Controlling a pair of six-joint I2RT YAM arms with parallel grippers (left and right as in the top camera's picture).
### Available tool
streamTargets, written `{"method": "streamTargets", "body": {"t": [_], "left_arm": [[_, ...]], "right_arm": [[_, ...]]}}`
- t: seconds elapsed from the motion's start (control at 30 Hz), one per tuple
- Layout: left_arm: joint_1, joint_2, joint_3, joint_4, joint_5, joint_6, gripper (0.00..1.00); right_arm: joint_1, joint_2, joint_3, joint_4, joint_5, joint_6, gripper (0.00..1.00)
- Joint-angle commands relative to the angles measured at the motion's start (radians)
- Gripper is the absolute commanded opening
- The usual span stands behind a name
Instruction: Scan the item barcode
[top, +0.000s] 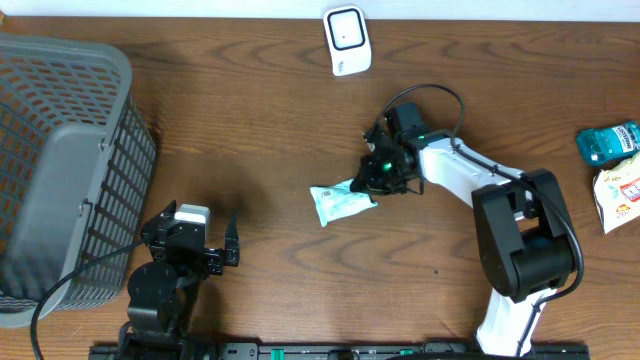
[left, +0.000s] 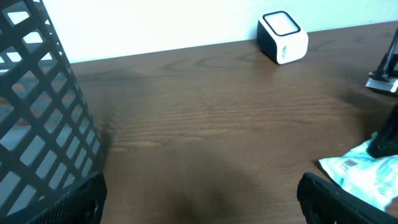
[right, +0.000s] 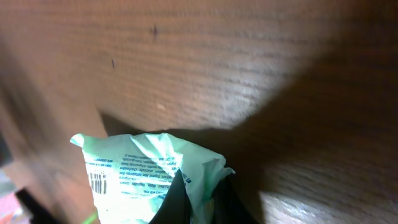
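Observation:
A pale green and white packet (top: 340, 203) lies mid-table, its printed back and barcode (right: 96, 182) facing up. My right gripper (top: 380, 178) is shut on the packet's right edge, which is pinched and crumpled between the dark fingers (right: 174, 199). The packet (left: 367, 171) also shows at the right edge of the left wrist view. A white scanner (top: 346, 40) stands at the table's back edge, seen too from the left wrist as a white scanner (left: 283, 37). My left gripper (top: 215, 255) rests near the front left, open and holding nothing, well apart from the packet.
A large grey mesh basket (top: 60, 170) fills the left side, close to my left arm; the basket wall (left: 37, 112) is in the left wrist view. A teal packet (top: 605, 142) and a white and red snack bag (top: 620, 198) lie at the far right edge.

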Motion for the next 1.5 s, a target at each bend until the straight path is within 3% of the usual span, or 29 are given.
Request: {"method": "streamTargets", "body": {"t": [0.0, 0.3, 0.57, 0.83, 1.1, 1.3, 1.47], "left_arm": [[0.000, -0.002, -0.001, 0.001, 0.001, -0.001, 0.98], [0.000, -0.002, -0.001, 0.001, 0.001, -0.001, 0.98], [0.000, -0.002, -0.001, 0.001, 0.001, -0.001, 0.98], [0.000, -0.002, -0.001, 0.001, 0.001, -0.001, 0.98], [0.000, -0.002, -0.001, 0.001, 0.001, -0.001, 0.98], [0.000, -0.002, -0.001, 0.001, 0.001, -0.001, 0.98], [0.000, -0.002, -0.001, 0.001, 0.001, -0.001, 0.98]], "right_arm": [[-0.050, 0.005, -0.042, -0.021, -0.076, -0.140, 0.01], [-0.181, -0.206, -0.042, -0.035, -0.467, -0.332, 0.01], [-0.196, -0.426, -0.042, -0.105, -0.491, -0.494, 0.01], [-0.112, -0.658, -0.042, -0.177, -0.139, -0.415, 0.01], [0.041, -0.787, -0.042, -0.206, 0.027, -0.375, 0.01], [0.223, -0.801, -0.044, -0.194, 0.496, -0.254, 0.01], [0.337, -0.700, -0.075, -0.068, 0.848, -0.307, 0.01]]}}
